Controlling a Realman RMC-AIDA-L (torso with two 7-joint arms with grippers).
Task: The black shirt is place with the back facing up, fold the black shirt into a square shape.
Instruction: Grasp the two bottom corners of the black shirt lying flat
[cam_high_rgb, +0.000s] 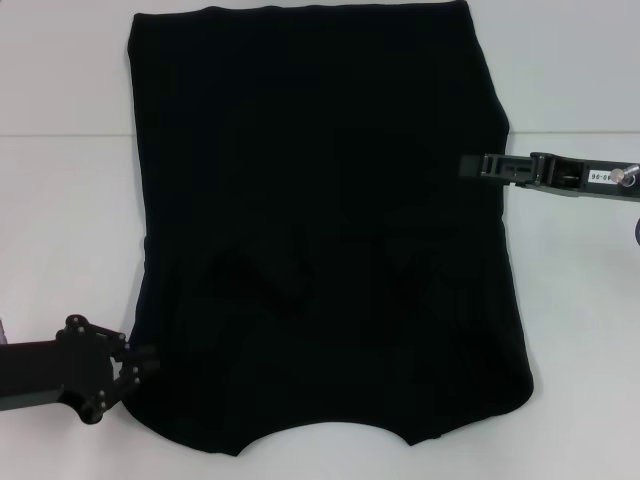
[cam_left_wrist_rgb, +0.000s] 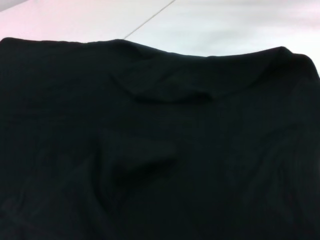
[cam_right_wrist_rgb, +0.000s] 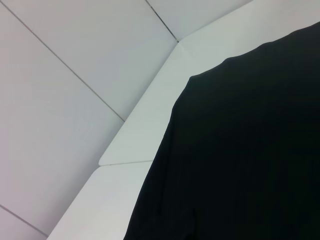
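On the white bench (cam_high_rgb: 580, 330), the black shirt (cam_high_rgb: 320, 230) was spread flat for folding, flanked by left gripper (cam_high_rgb: 140, 365) and right gripper (cam_high_rgb: 470, 165); finger state could not be told.

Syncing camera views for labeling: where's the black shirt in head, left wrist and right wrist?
Head: the black shirt fills the centre, neckline nearest the robot, left gripper at its near left corner, right gripper at its right edge.
Left wrist: black shirt fills most of the frame.
Right wrist: black shirt covers one side.
Shared landmark: the white table with its seam.
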